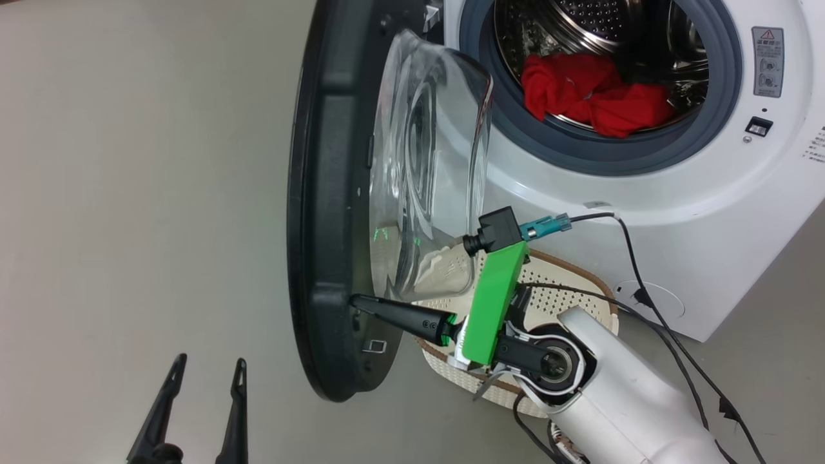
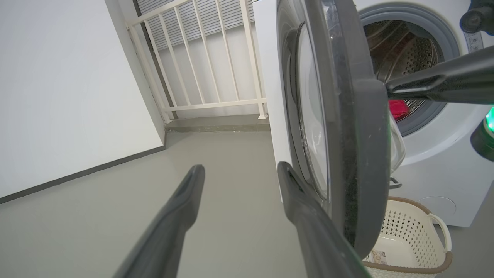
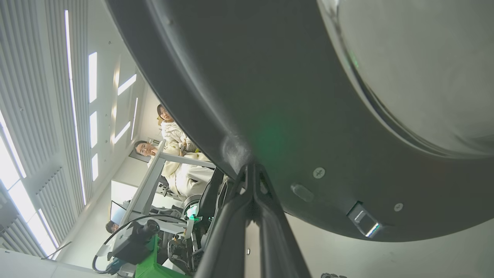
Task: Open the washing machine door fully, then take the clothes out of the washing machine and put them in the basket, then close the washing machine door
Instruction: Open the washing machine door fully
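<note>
Right gripper (image 1: 353,300): fingers together, tips touching the washing machine door (image 1: 322,193).
Door stands edge-on, rim running 12 to 6; I read its inner face at 9 o'clock of that gripper, so opening fully means pushing that way. Left gripper (image 1: 211,361), fingers apart, hangs at 7 o'clock.

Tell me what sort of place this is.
Probably a lab or test room, not a home laundry: the washing machine stands on a bare grey floor, and people sit at a desk under long office-style ceiling lights.
</note>
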### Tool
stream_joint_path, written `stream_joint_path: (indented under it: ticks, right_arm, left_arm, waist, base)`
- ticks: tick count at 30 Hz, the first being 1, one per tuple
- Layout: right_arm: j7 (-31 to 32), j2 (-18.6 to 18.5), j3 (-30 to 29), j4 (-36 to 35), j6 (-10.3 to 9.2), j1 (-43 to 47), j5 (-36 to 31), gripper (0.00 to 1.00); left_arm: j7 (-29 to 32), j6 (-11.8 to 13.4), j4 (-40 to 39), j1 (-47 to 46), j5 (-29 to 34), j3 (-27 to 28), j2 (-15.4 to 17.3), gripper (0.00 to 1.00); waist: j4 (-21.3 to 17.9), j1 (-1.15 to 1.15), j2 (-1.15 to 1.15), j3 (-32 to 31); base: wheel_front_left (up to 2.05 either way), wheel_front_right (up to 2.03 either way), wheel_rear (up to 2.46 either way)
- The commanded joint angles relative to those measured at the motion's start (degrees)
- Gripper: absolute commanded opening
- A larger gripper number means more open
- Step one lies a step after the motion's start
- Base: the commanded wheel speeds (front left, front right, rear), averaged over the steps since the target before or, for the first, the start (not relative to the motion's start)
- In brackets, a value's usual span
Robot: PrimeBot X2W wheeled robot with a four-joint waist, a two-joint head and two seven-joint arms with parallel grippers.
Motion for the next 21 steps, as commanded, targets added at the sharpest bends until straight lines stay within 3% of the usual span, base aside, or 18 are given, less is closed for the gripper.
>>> stream_joint_path:
  ticks: [1, 11, 21]
  right_arm:
    - [-0.8, 1.8, 1.2, -1.5, 0.57, -2.0, 0.8, 0.0]
    - [-2.1, 1.8, 3.3, -1.9, 0.57, -2.4, 0.9, 0.0]
    - [-6.3, -0.3, 3.1, -4.5, 0.57, -1.1, -4.0, 0.0]
  left_arm:
    - [-0.3, 0.5, -1.6, -1.3, -0.3, 2.1, 0.9, 1.0]
    - [-0.5, 1.0, -1.6, -1.7, -0.7, 2.1, 1.0, 1.0]
    - [-0.6, 1.5, -2.2, -1.6, -1.2, 2.6, 1.3, 1.0]
  waist:
    - [-0.1, 0.0, 0.0, 0.1]
    - [-1.5, 0.0, 0.0, 0.4]
    - [-3.3, 0.0, 0.0, 0.4]
  base:
    - [0.0, 0.0, 0.0]
    - [0.0, 0.0, 0.0]
    - [0.0, 0.0, 0.0]
